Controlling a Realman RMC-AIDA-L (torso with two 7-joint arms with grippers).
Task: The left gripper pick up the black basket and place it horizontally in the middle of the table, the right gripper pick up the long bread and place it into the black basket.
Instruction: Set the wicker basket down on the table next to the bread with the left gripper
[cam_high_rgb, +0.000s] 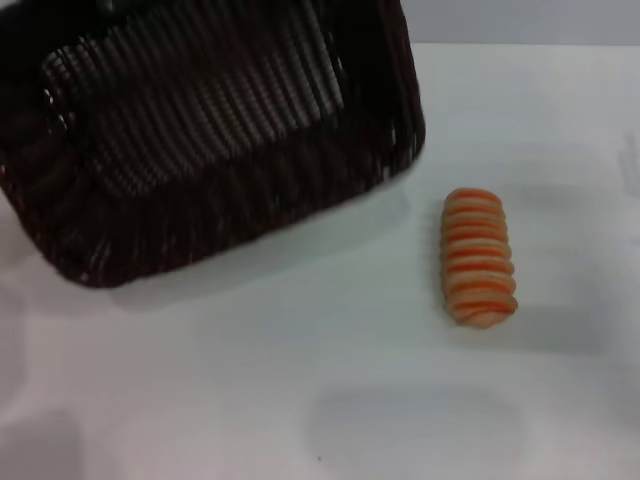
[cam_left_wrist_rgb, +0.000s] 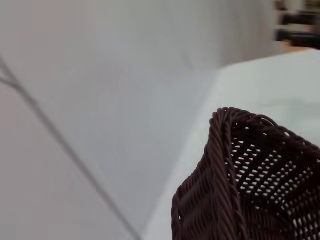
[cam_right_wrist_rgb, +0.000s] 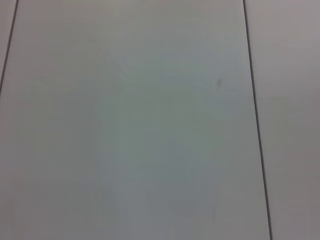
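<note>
Black basket (cam_high_rgb: 210, 140) sits tilted left of long bread (cam_high_rgb: 479, 257); left tool is closed on the basket, right tool is part open

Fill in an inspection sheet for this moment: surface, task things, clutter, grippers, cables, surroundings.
Surface: white table, smooth, bare around the things.
Black basket: at the robot's left, skewed to the table edge; it looks tilted, possibly lifted. Its braided rim shows at the lower right of the left wrist view. Nothing seen inside it.
Long bread: lying on the table at the robot's right, apart from the basket, untouched.
Clutter: nothing seen.
Grippers: neither shows in any view.
Cables: nothing seen.
Surroundings: pale wall panels with dark seams; blurred dark objects far beyond the table in the left wrist view.
</note>
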